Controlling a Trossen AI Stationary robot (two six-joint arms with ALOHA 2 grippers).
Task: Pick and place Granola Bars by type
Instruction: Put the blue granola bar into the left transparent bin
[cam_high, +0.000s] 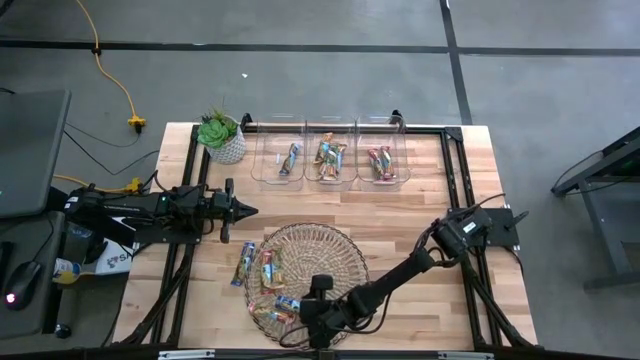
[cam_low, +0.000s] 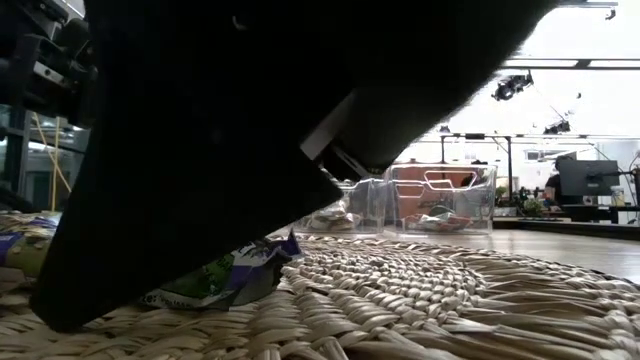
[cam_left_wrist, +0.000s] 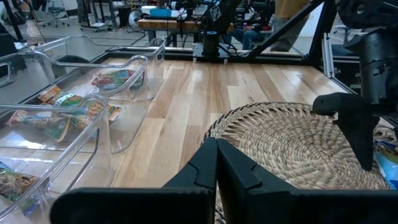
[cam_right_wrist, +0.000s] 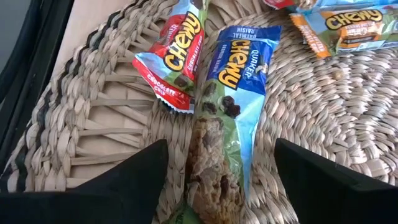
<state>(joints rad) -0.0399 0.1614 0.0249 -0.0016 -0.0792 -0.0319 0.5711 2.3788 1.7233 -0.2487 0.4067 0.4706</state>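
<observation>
Take the round wicker mat (cam_high: 310, 268) as your landmark. Well off its left edge your left gripper (cam_high: 243, 210) hovers above bare wood, its fingers (cam_left_wrist: 214, 168) pressed together with nothing between them, pointing toward the mat. Just off the mat's left rim a blue-and-green bar (cam_high: 244, 263) lies on the table, apart from the weave. On the mat's left half you have a red-and-orange bar (cam_high: 268, 270) and, nearer the front rim, a small cluster of bars (cam_high: 283, 303).

At the mat's front rim your right gripper (cam_high: 318, 322) is down low over the weave. Its fingers (cam_right_wrist: 146, 171) stand wide apart, one on each side of a blue-and-green Chewy oatmeal raisin bar (cam_right_wrist: 230, 112) lying flat on the mat; neither finger is seen touching the wrapper. A red Chewy chocolate chip bar (cam_right_wrist: 177, 56) lies just beside it, their wrappers meeting at the edge, and an orange-wrapped Chewy bar (cam_right_wrist: 342, 28) rests farther across the mat.

Beyond the mat's far side you see three clear bins in a row: the left bin (cam_high: 279, 160) holds a blue bar, the middle bin (cam_high: 330, 158) green and tan bars, the right bin (cam_high: 381, 160) red ones. A potted succulent (cam_high: 221, 135) stands left of the bins
</observation>
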